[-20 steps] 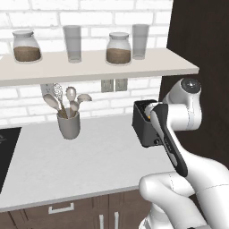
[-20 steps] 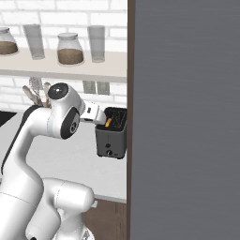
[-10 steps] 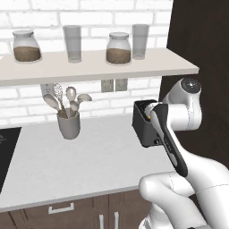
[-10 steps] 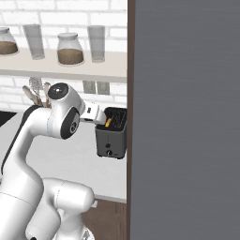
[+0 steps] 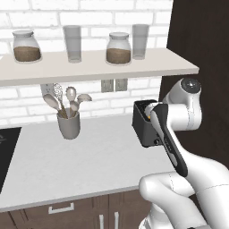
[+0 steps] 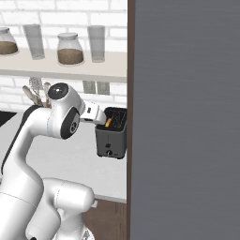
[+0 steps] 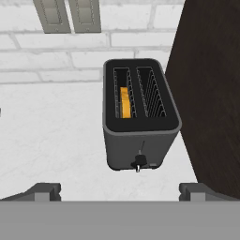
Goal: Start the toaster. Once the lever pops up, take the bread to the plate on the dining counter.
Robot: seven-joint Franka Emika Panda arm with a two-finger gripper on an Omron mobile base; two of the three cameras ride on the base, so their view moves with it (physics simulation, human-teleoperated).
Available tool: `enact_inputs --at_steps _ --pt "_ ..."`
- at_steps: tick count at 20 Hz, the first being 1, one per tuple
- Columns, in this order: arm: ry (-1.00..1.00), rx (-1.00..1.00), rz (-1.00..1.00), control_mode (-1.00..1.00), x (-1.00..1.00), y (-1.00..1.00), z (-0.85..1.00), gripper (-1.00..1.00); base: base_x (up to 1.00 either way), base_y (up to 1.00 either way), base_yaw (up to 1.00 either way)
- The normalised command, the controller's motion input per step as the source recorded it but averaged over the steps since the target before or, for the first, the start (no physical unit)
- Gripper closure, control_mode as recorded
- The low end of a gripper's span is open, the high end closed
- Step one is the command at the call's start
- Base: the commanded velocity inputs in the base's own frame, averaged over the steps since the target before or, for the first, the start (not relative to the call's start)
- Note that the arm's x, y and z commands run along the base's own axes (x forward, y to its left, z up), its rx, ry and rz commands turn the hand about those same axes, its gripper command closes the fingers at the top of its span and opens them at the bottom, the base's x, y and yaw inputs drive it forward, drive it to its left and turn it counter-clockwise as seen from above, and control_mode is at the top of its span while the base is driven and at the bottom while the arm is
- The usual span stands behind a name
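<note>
The toaster (image 7: 139,116) stands on the pale worktop (image 7: 51,131) just ahead of and below the gripper (image 7: 119,190), hard against a dark cabinet side (image 7: 211,93) to the hand's right. The bread (image 7: 124,101) sits down in the left slot, away from that panel. The gripper hangs with its fingers spread wide, holding nothing.
</note>
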Motion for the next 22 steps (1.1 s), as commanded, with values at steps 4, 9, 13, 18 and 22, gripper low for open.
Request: enact_inputs --at_steps 4,9,13,18,22 --pt "0.0 0.0 0.0 -1.0 0.0 0.0 0.0 -1.0 0.0 0.0 0.0" --pt "0.0 0.0 0.0 -1.0 0.0 0.0 0.0 -1.0 0.0 0.0 0.0" --pt "0.0 0.0 0.0 -1.0 0.0 0.0 0.0 -1.0 0.0 0.0 0.0" --pt "0.0 0.0 0.0 -1.0 0.0 0.0 0.0 -1.0 0.0 0.0 0.0" --pt "0.0 0.0 0.0 -1.0 0.0 0.0 0.0 -1.0 0.0 0.0 0.0"
